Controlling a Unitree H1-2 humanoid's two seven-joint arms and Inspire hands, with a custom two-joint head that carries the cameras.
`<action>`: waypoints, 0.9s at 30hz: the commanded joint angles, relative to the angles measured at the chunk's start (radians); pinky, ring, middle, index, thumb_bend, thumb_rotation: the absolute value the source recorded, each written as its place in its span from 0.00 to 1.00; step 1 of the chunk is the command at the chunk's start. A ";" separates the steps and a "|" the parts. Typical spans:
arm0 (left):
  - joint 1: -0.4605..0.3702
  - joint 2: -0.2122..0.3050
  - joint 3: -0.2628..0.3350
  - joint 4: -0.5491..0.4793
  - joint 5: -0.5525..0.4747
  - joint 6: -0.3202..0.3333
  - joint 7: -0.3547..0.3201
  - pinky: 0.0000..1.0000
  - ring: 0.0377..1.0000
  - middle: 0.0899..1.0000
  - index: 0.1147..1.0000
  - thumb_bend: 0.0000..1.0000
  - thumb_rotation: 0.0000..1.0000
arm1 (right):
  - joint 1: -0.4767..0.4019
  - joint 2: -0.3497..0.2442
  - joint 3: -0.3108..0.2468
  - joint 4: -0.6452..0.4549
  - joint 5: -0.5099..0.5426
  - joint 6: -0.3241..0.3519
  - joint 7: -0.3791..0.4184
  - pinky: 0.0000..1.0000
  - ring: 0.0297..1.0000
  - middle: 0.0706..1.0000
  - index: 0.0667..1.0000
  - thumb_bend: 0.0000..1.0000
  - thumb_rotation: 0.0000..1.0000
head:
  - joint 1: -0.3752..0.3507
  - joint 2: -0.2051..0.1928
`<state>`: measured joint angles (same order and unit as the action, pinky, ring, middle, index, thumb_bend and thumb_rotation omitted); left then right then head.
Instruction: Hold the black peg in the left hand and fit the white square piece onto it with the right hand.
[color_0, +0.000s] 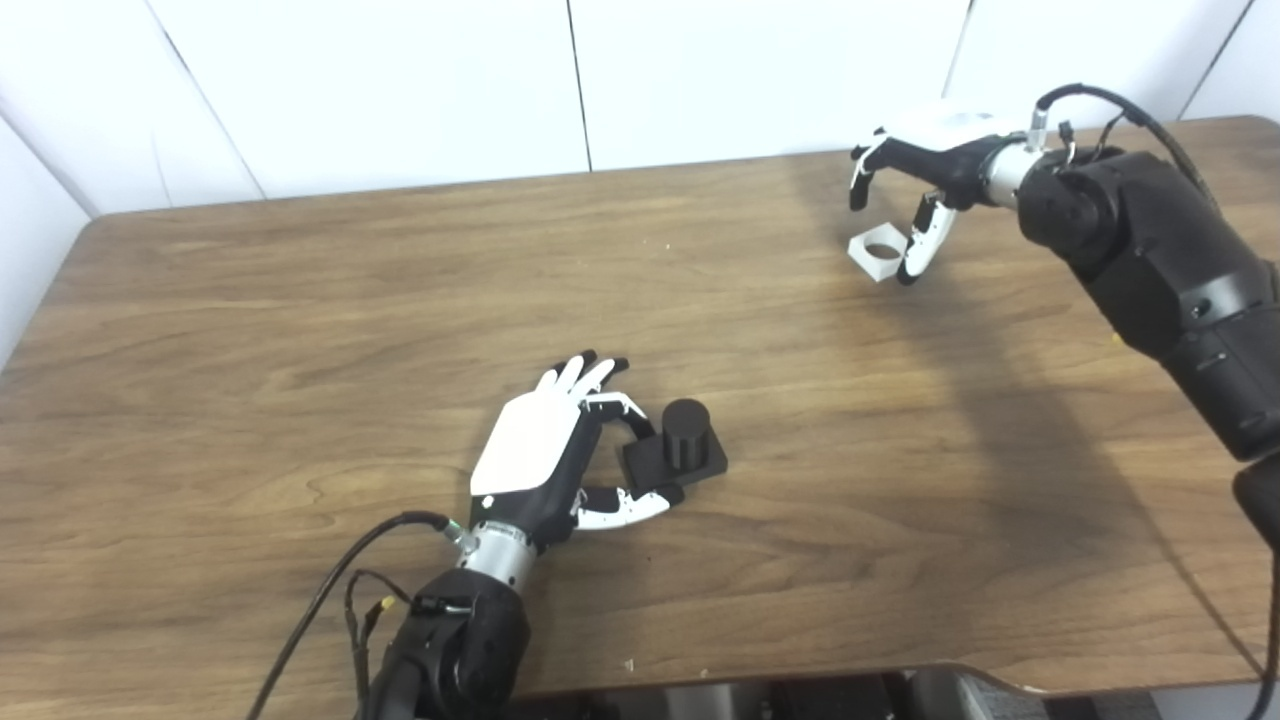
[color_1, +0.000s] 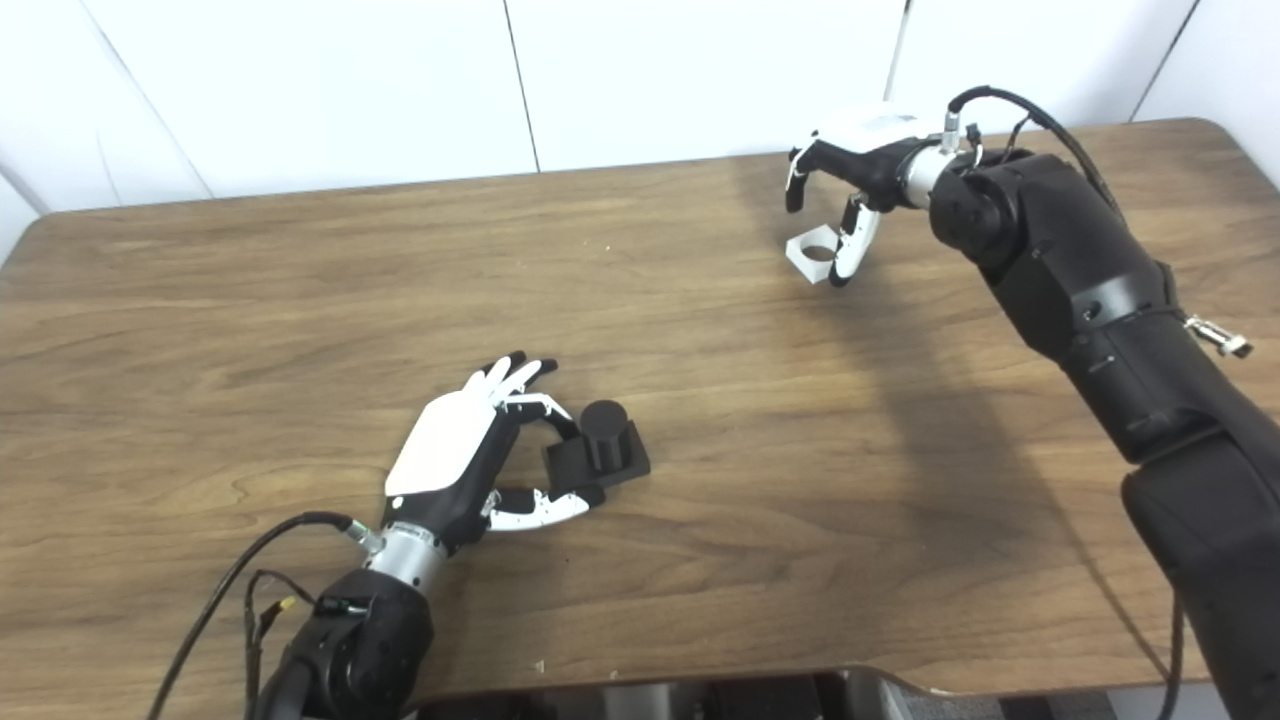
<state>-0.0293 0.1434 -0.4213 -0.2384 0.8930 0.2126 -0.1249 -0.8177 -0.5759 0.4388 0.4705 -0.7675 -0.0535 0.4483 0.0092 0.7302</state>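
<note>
A: Item one, black peg (color_0: 685, 440)?
B: Mid-table, upright on its square base. Left hand (color_0: 540, 450) cupped round the base's left side, fingers and thumb at its edges; firm hold cannot be told.
A: Item two, white square piece (color_0: 879, 252)?
B: Far right of the table (color_0: 250, 320), hole upward. Right hand (color_0: 925, 170) arched over it, fingers apart, thumb touching; not gripped.
A: Bearing?
B: Peg lies well apart, toward the near left.

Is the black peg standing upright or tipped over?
Upright: the black peg stands vertically on its square base, flat on the table.
</note>
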 joint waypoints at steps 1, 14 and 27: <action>-0.009 -0.005 -0.002 -0.016 0.006 -0.008 -0.007 1.00 1.00 0.94 0.47 0.56 0.29 | -0.066 -0.010 -0.010 -0.007 0.003 -0.012 -0.005 0.89 0.98 0.91 0.65 0.85 0.10 | 0.000 0.001; -0.002 -0.010 0.008 -0.015 0.003 -0.016 0.011 1.00 1.00 0.93 0.47 0.57 0.25 | -0.075 -0.006 -0.009 0.070 -0.010 0.014 -0.012 0.89 0.99 0.93 0.66 0.83 0.08 | -0.009 -0.005; -0.002 -0.021 0.005 -0.007 0.004 -0.021 0.028 1.00 1.00 0.93 0.47 0.56 0.27 | -0.080 -0.003 -0.009 0.094 -0.007 0.004 -0.021 0.89 0.99 0.94 0.67 0.83 0.10 | -0.008 -0.007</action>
<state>-0.0237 0.1295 -0.4126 -0.2404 0.8827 0.2100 -0.1144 -0.8229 -0.5745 0.4408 0.5721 -0.7742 -0.0492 0.4525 0.0015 0.7225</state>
